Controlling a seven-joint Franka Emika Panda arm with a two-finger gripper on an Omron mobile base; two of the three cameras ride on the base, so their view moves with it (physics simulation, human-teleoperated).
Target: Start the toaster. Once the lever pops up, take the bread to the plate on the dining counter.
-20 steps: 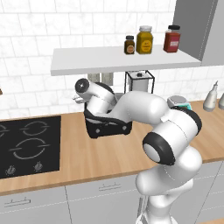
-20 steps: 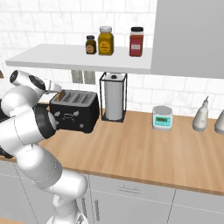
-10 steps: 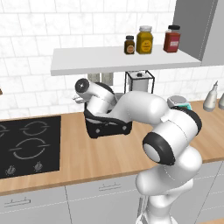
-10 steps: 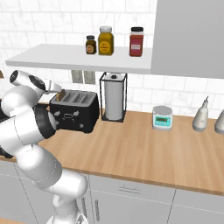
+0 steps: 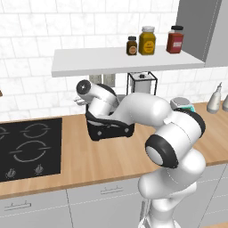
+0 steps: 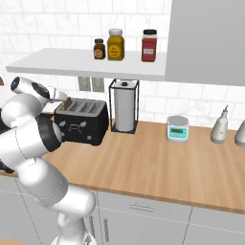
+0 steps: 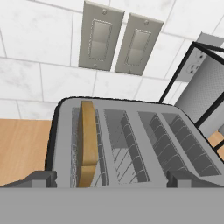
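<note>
Toaster (image 7: 127, 144) just under my gripper (image 7: 105, 179), jaws spread wide, empty; bread (image 7: 87, 140) upright in its leftmost slot.

My white arm (image 5: 147, 111) bends across the wood worktop (image 5: 111, 156), hiding most of the black toaster (image 5: 109, 131). The black hob (image 5: 26, 147) lies left of it.

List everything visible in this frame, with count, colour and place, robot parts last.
toaster: 1, black, worktop by the wall.
bread: 1, tan, standing in the toaster's end slot.
jars: 3, brown, amber, red, on the shelf.
paper-towel holder: 1, black frame, right of the toaster.
kitchen scale: 1, teal and white, worktop.
bottles: 2, pale grey, far right.
hob: 1, black, left of the worktop.
wall plates: 2, grey, above the toaster.
tool: open, above the toaster.
</note>
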